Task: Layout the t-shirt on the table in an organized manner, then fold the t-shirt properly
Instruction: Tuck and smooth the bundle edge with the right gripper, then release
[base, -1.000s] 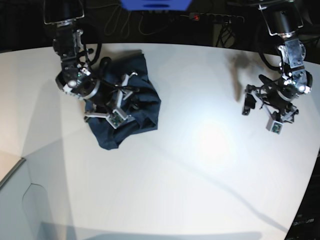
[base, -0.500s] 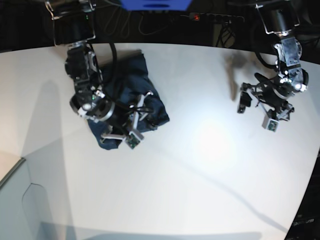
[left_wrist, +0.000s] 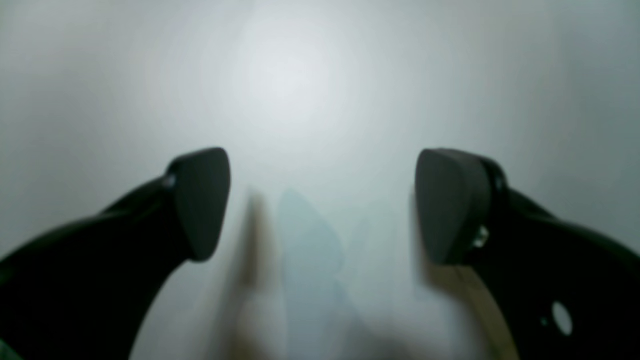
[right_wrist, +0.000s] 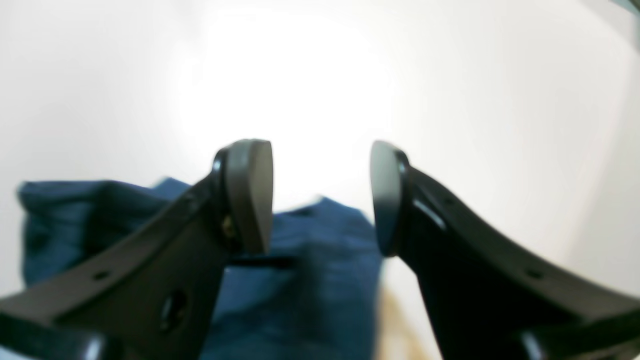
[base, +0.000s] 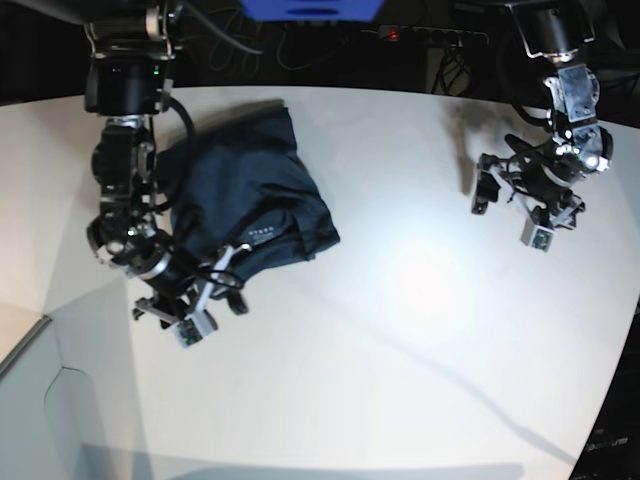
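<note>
The dark navy t-shirt (base: 250, 200) lies crumpled in a heap on the white table (base: 400, 350), at the back left. My right gripper (base: 190, 305) hovers just off the heap's front left edge, open with nothing between its fingers. In the right wrist view the t-shirt (right_wrist: 310, 280) shows below the open right gripper (right_wrist: 317, 200), with bare table (right_wrist: 300, 75) beyond. My left gripper (base: 505, 195) hangs over the table's far right, well away from the cloth. The left wrist view has the left gripper (left_wrist: 325, 205) wide open over bare table (left_wrist: 300, 75).
The table's curved edge (base: 45, 320) runs along the front left. Behind the back edge lie a power strip with cables (base: 420, 35) and a blue object (base: 310, 8). Dark floor shows past the right edge (base: 625, 400).
My right gripper has come off the t-shirt and moved toward the front left, leaving the cloth lying uncovered and a bit flatter. The left arm has drifted slightly toward the back.
</note>
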